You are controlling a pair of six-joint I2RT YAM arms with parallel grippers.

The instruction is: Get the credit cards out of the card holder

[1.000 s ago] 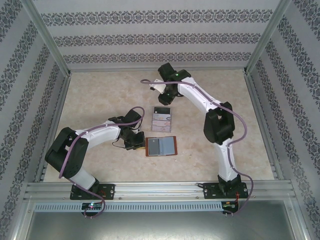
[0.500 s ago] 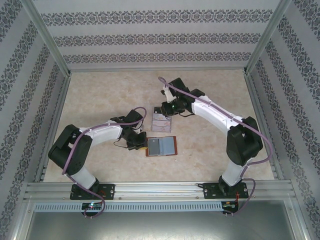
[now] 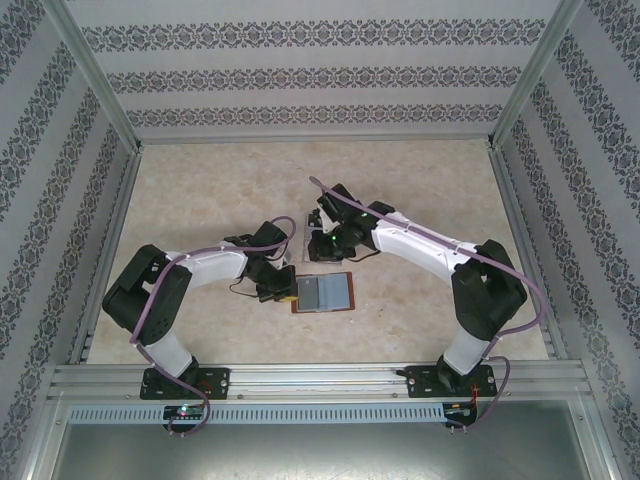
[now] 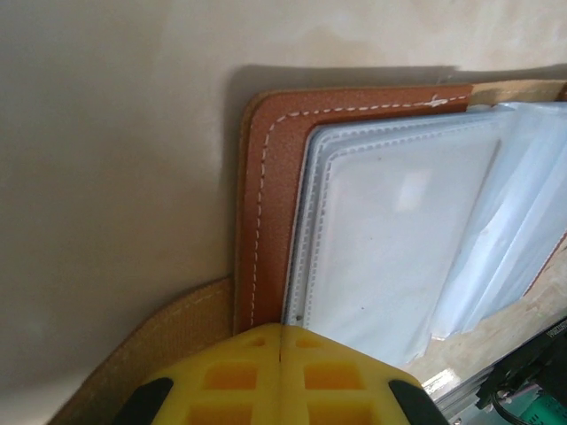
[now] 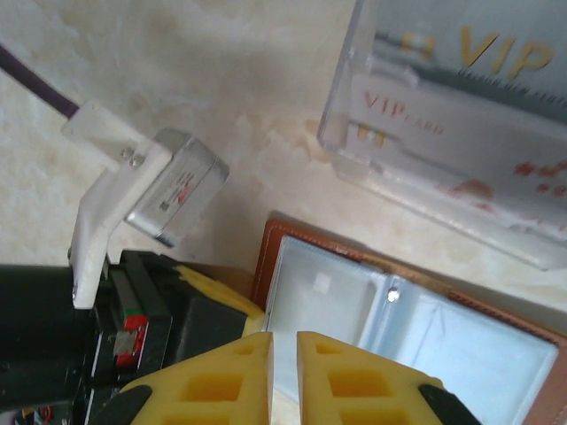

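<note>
Card holder (image 4: 266, 195) lies open; its left edge meets closed left tool's (image 4: 280, 329) tips.

White arm links (image 3: 420, 240), black joints (image 3: 485, 295), purple cables (image 5: 40, 84), yellow grid-pocketed fingers (image 4: 257, 343).

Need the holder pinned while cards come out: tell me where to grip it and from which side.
On the holder, probably grip the bare leather border on its left, beside the strap, coming from the left. It lies open and flat, and sleeves cover the rest.

Gold "VIP" and "VIP card" lettering stands on the credit cards (image 5: 469, 106).
</note>
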